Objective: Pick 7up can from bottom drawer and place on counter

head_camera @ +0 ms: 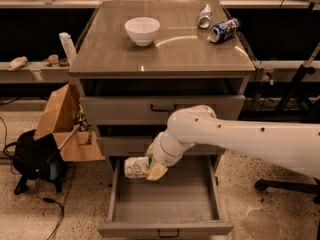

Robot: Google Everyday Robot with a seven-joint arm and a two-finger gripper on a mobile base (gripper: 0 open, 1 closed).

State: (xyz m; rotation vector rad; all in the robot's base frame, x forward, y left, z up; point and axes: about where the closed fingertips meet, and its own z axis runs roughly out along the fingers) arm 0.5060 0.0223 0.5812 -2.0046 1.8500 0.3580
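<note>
The 7up can (133, 167) is seen clenched in the pincer (148, 170), held well above the floor of the open bottom drawer (165, 206). The lift-out is judged under way; next, a raise and a carry onto the table (165, 54) are called for.

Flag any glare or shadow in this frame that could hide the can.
Camera view: a curved glare streak crosses the counter beside the bowl; the recess under it is dark; the 7up can, in the pincer over the bottom drawer, is evenly lit.
</note>
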